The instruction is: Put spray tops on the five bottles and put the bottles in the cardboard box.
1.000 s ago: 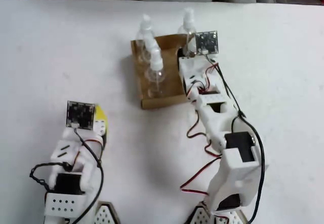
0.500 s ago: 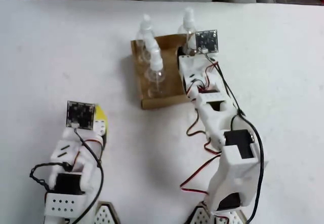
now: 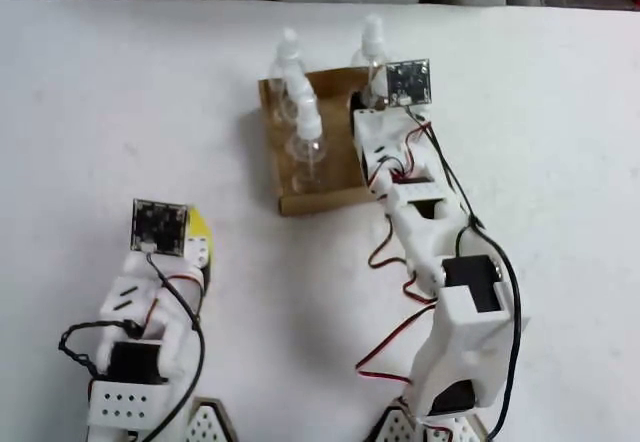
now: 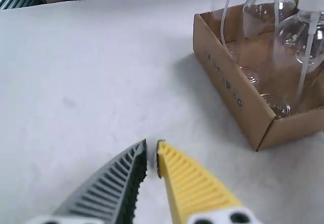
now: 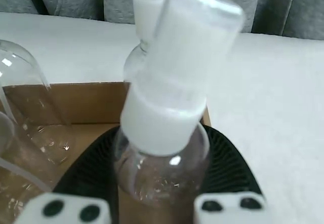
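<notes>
A shallow cardboard box (image 3: 330,194) lies mid-table with clear bottles standing in it, each with a white spray top; one is the front bottle (image 3: 307,140). My right gripper (image 5: 162,171) is shut on a clear bottle (image 5: 159,181) whose white capped spray top (image 5: 185,57) leans to one side. It holds this bottle at the box's right side, near the far wall (image 5: 86,100). Another bottle (image 3: 372,44) stands just behind it. My left gripper (image 4: 152,155) is shut and empty, low over bare table, to the left of the box (image 4: 228,87) and nearer than it.
The right arm (image 3: 425,222) stretches from the front edge to the box, trailing red and black wires. The left arm (image 3: 150,302) sits folded at the front left. Grey chairs line the table's far edge. Bare white table lies left and right of the box.
</notes>
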You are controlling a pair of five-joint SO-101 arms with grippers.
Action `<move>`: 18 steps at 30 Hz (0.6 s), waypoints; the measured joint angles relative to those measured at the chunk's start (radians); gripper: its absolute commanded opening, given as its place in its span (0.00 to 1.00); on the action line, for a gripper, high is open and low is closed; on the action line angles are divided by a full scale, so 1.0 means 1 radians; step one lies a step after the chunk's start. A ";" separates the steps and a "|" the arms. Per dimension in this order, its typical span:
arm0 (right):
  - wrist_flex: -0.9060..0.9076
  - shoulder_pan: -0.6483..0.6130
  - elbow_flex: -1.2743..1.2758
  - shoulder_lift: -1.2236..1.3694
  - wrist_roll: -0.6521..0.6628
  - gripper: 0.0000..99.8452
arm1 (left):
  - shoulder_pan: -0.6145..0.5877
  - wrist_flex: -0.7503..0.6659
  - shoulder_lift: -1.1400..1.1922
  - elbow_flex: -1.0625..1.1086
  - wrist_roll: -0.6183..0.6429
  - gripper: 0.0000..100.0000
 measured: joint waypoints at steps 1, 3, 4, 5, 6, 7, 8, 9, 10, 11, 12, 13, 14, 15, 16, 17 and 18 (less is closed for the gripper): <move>0.000 0.000 0.000 0.000 0.000 0.02 | 0.000 0.000 0.000 0.000 0.000 0.06; 0.000 0.000 0.000 0.000 0.000 0.02 | 0.000 0.000 0.000 0.000 0.000 0.06; 0.000 0.000 0.000 0.000 0.000 0.02 | 0.000 0.000 0.000 0.000 0.000 0.06; 0.000 0.000 0.000 0.000 0.000 0.02 | 0.000 0.000 0.000 0.000 0.000 0.06; 0.000 0.000 0.000 0.000 0.000 0.02 | 0.000 0.000 0.000 0.000 0.000 0.06; 0.000 0.000 0.000 0.000 0.000 0.02 | 0.000 0.000 0.000 0.000 0.000 0.06; 0.000 0.000 0.000 0.000 0.000 0.02 | 0.000 0.000 0.000 0.000 0.000 0.06; 0.000 0.000 0.000 0.000 0.000 0.02 | 0.000 0.000 0.000 0.000 0.000 0.06; 0.000 0.000 0.000 0.000 0.000 0.02 | 0.000 0.000 0.000 0.000 0.000 0.06; 0.000 0.000 0.000 0.000 0.000 0.02 | 0.000 0.000 0.000 0.000 0.000 0.06; 0.000 0.000 0.000 0.000 0.000 0.02 | 0.000 0.000 0.000 0.000 0.000 0.06; 0.000 0.000 0.000 0.000 0.000 0.02 | 0.000 0.000 0.000 0.000 0.000 0.06; 0.000 0.000 0.000 0.000 0.000 0.02 | 0.000 0.000 0.000 0.000 0.000 0.06; 0.000 0.000 0.000 0.000 0.000 0.02 | 0.000 0.000 0.000 0.000 0.000 0.06; 0.000 0.000 0.000 0.000 0.000 0.03 | 0.000 0.000 0.000 0.000 0.000 0.06; 0.000 0.000 0.000 0.000 0.000 0.04 | 0.000 0.000 0.000 0.000 0.000 0.06; 0.000 0.000 0.000 0.000 0.000 0.07 | 0.000 0.000 0.000 0.000 0.000 0.06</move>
